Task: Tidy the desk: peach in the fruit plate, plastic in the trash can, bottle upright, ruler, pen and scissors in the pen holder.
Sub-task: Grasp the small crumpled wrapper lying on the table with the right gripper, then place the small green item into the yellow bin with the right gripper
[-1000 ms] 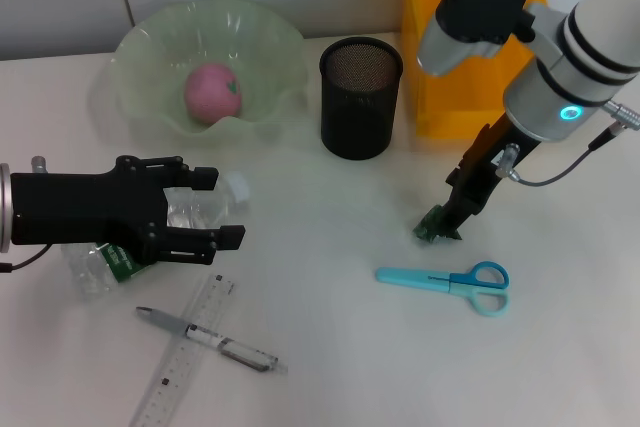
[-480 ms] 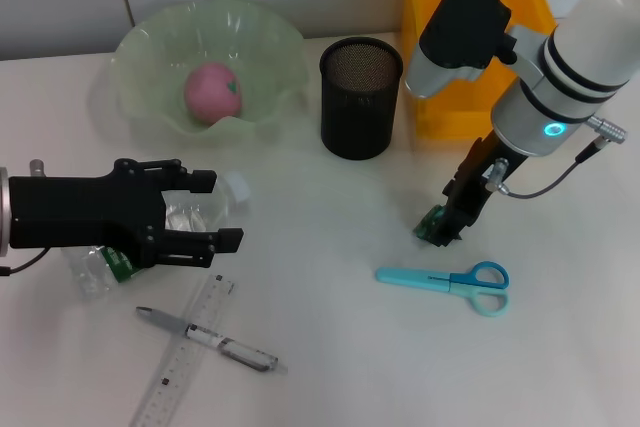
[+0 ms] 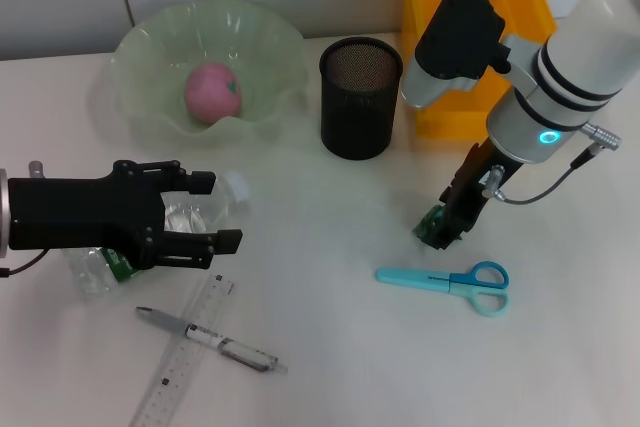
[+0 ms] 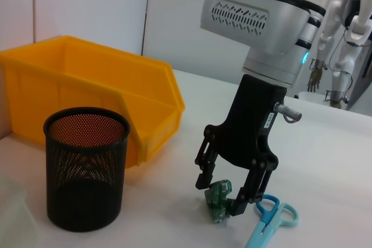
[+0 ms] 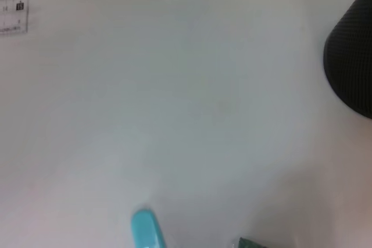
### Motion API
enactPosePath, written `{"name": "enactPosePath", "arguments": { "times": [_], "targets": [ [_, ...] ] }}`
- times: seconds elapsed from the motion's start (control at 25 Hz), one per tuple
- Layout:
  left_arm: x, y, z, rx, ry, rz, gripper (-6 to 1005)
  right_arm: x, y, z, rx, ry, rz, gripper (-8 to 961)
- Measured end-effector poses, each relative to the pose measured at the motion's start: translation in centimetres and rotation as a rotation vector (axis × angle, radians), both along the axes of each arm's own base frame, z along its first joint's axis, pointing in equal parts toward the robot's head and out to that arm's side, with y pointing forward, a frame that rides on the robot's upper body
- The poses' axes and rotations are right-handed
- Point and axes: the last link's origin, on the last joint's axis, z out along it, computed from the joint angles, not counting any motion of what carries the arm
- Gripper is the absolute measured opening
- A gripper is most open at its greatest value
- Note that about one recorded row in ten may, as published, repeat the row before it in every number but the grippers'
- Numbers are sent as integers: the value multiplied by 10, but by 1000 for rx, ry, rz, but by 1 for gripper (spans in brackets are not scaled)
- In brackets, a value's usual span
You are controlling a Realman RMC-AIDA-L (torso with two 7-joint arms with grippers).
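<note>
The peach [image 3: 212, 92] lies in the fruit plate [image 3: 140, 42] at the back left. The bottle [image 3: 188, 213] lies on its side on the desk [image 3: 330, 347], cap [image 3: 236, 187] toward the middle. My left gripper [image 3: 218, 210] is open, held well above the bottle. My right gripper [image 3: 445, 230] is low over a small green piece of plastic [image 3: 431, 225]. In the left wrist view its fingers [image 4: 207, 173] stand apart around the plastic [image 4: 220, 199]. The scissors [image 3: 446, 280] lie just in front. The ruler [image 3: 185, 355] and pen [image 3: 212, 340] lie crossed at the front left.
The pen holder [image 3: 360, 97] stands at the back centre, with the trash can [image 3: 470, 37] right behind it to the right. The right wrist view shows the scissors' tip [image 5: 145, 229] and the pen holder's edge [image 5: 353, 68].
My right gripper has come down, so its fingers now straddle the green plastic. The left gripper has hardly moved.
</note>
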Motion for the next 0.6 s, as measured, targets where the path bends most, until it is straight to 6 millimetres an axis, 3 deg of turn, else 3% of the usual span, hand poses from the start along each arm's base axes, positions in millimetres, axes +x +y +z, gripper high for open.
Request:
{"name": "enactPosePath", "arguments": {
  "times": [0.08, 0.44, 0.6],
  "targets": [
    [0, 0, 0, 0, 1, 0, 819, 0, 0, 0, -1, 0, -1, 725],
    [-1, -1, 0, -5, -1, 1, 815, -1, 0, 1, 2, 4, 2, 439],
    [-1, -1, 1, -4, -2, 2, 813, -13, -1, 9, 3, 39, 13, 339]
  ]
}}
